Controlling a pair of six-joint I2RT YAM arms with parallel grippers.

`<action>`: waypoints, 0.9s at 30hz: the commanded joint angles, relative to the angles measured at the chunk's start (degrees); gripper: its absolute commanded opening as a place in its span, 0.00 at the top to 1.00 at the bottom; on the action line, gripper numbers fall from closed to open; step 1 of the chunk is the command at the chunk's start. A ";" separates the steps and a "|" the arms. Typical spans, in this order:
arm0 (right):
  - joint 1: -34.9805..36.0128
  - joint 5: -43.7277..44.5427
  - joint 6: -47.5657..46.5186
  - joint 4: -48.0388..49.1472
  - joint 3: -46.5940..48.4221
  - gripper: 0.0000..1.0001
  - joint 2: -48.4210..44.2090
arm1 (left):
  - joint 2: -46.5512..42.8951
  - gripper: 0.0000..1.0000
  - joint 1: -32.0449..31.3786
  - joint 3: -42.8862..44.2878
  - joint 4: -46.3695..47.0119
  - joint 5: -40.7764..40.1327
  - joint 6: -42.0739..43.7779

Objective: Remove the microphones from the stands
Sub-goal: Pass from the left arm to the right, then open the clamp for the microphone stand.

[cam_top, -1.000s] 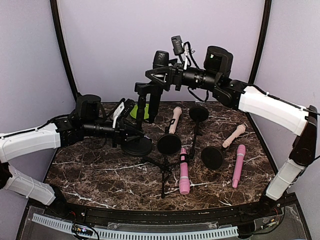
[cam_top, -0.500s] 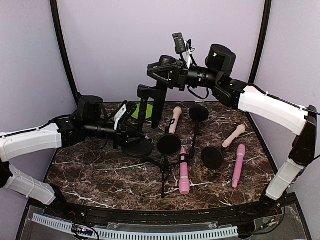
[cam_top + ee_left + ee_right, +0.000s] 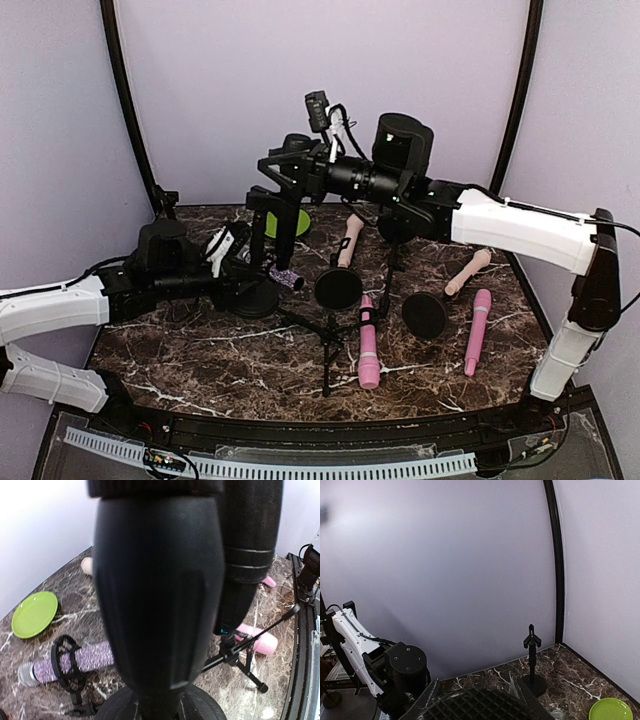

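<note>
- Since a second ago the right gripper and the black microphone have swung left and lower. The stand has slid left with the left gripper.
- Just right of the stand's round base lies a purple glitter microphone in a shock mount. A green plate sits behind the stand.
- Further right on the marble table are three disc-base stands, a tripod, two pink microphones and two beige microphones, all apart from the held stand.
- The left gripper is clamped low on the stand's post, above the base.
- The right gripper's fingers are closed around the black microphone's mesh head.
- The black microphone hangs upright, high above the table, close beside the stand's clip. Whether it sits in the clip cannot be told.
- It is matte black, with a dark mesh head and a tapering body.
</note>
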 commanded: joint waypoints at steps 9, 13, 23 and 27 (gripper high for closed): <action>6.89 5.47 0.67 6.84 -1.47 0.86 9.08 | -7.17 1.00 -0.21 -18.99 18.39 -10.24 -5.20; 7.78 6.13 -0.26 6.57 -0.29 0.87 11.72 | -6.15 1.00 -0.23 -23.35 26.10 -10.28 -6.95; 8.04 10.36 -0.89 7.66 -2.63 0.87 13.48 | 4.11 0.81 -0.25 -23.80 29.00 -11.54 -8.56; 8.08 10.28 -1.22 7.52 -2.72 0.87 14.53 | 5.06 0.71 -0.23 -25.27 31.86 -12.87 -10.35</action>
